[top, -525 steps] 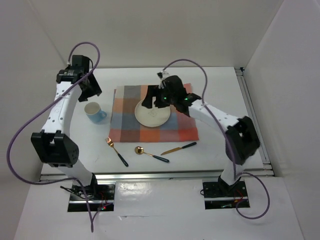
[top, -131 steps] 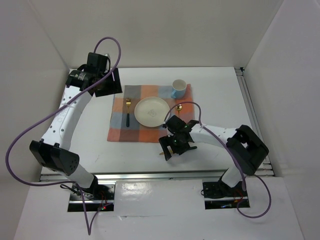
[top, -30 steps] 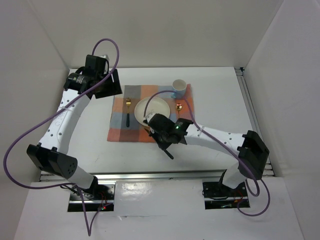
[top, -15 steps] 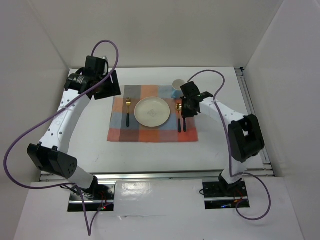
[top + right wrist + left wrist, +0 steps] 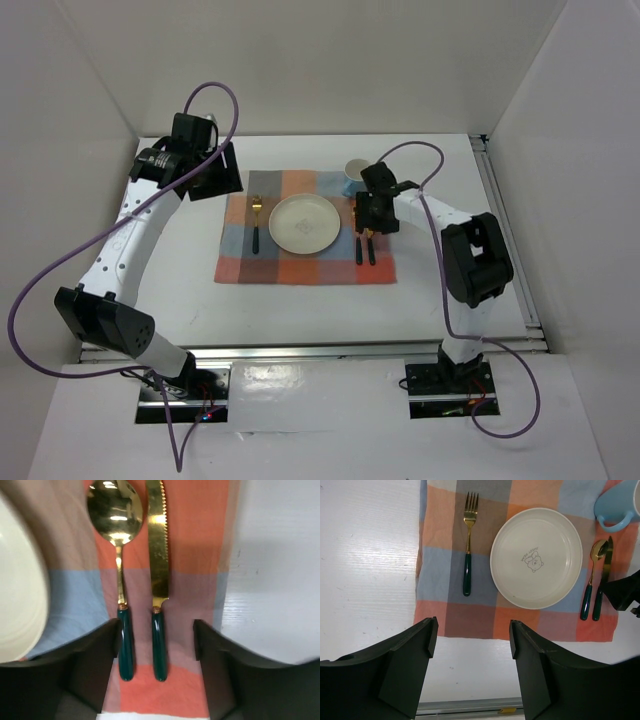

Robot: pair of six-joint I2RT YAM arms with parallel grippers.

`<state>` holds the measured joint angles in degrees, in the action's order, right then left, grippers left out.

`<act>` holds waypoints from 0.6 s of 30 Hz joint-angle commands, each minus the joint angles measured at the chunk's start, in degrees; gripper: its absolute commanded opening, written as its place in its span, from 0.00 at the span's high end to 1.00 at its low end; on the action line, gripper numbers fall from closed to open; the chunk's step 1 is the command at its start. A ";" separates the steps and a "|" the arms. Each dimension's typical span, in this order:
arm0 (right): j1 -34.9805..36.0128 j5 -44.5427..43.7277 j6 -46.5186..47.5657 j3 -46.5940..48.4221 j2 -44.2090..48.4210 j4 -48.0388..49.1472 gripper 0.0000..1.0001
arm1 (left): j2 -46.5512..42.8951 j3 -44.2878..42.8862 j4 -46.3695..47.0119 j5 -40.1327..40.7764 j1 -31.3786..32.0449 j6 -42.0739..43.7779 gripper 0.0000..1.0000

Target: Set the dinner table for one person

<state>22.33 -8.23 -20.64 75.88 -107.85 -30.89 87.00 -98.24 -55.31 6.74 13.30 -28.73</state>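
The white dinner table (image 5: 300, 310) carries a checked mat (image 5: 240, 262). On the mat lie a white plate (image 5: 303, 223), a gold fork (image 5: 256, 225) to its left, and a gold spoon (image 5: 359, 245) and a gold knife (image 5: 371, 248) to its right, all with dark green handles. A blue cup (image 5: 357, 172) stands at the mat's far right corner. My right gripper (image 5: 156, 630) is open, low over the knife (image 5: 157, 545) and spoon (image 5: 116, 515), its fingers on either side of both handles. My left gripper (image 5: 471, 630) is open and empty, high above the table's far left.
Aluminium rails run along the table's right edge (image 5: 505, 230) and front edge (image 5: 300, 350). White walls enclose the back and both sides. The right arm's elbow (image 5: 472, 262) hangs over the table to the right of the mat.
My right gripper has swung from the mat's front edge to its right side. The knife now lies beside the spoon, and the gripper is open. The left arm has moved to the right and risen slightly.
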 commanded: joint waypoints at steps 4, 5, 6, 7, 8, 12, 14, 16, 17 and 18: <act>-2.02 -2.05 -0.01 6.64 12.29 -2.32 0.09 | -0.61 -1.08 0.73 -1.29 -0.20 0.08 0.24; -2.55 -2.75 -1.14 7.35 13.45 -4.33 0.08 | -0.61 -1.78 0.73 -1.82 -0.20 0.08 0.24; -3.16 -4.58 -1.85 7.36 14.59 -5.22 0.08 | -0.08 -1.78 0.73 -1.82 -0.20 0.08 0.24; -4.47 -6.17 -2.90 7.88 17.21 -6.01 0.02 | -0.08 -2.31 0.73 -1.30 -0.20 0.08 0.24; -5.27 -7.58 -4.39 7.88 18.63 -6.54 0.00 | -0.08 -2.31 0.73 -1.29 -0.20 0.77 0.24; -8.78 -12.86 -5.64 5.52 25.57 -7.43 0.00 | -2.18 -1.70 3.18 -4.44 -0.20 2.01 0.23; -11.68 -12.86 -5.64 4.03 28.12 -6.90 0.00 | -3.94 -0.30 5.38 -5.77 -0.20 2.54 0.21; -13.44 -11.03 -3.88 2.62 31.20 -5.49 0.00 | -4.64 -0.29 6.44 -7.26 -0.20 3.41 0.20; -14.75 -10.32 -3.88 1.48 31.91 -4.88 0.00 | -5.26 0.49 7.92 -8.58 -0.20 4.38 0.20; -14.77 -10.32 -3.27 0.86 33.31 -4.35 0.00 | -5.26 0.50 8.72 -10.85 -0.20 5.08 0.18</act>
